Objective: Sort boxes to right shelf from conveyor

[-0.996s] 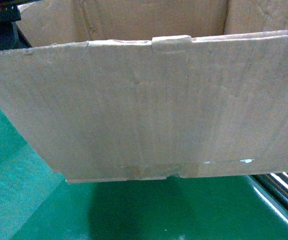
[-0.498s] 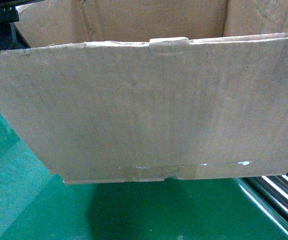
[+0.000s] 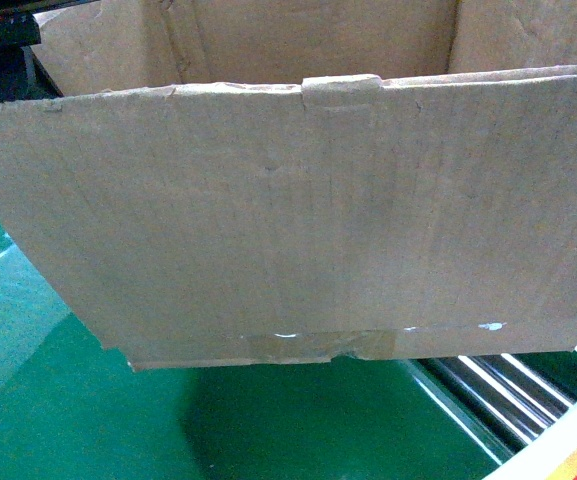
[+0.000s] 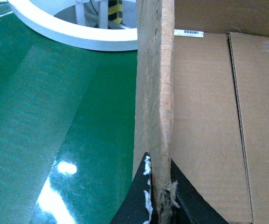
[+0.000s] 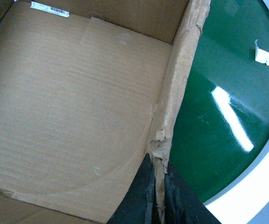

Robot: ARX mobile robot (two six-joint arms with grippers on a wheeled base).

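Both my grippers, left gripper (image 4: 161, 198) and right gripper (image 5: 157, 196), pinch the box (image 3: 288, 220) walls, lifted above the conveyor (image 3: 88, 420); next, carry it rightward to the shelf.

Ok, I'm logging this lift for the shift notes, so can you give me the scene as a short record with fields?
box: open-topped cardboard box, raised, its bottom edge clear of the belt in the head view
box contents: empty; small white label strip inside
left gripper: shut on the box's left wall
right gripper: shut on the box's right wall
wall edges: ragged and torn at both grips
conveyor: dark green, glossy, under the box
rim: curved white rim beside the belt
rails: shiny steel rails at lower right
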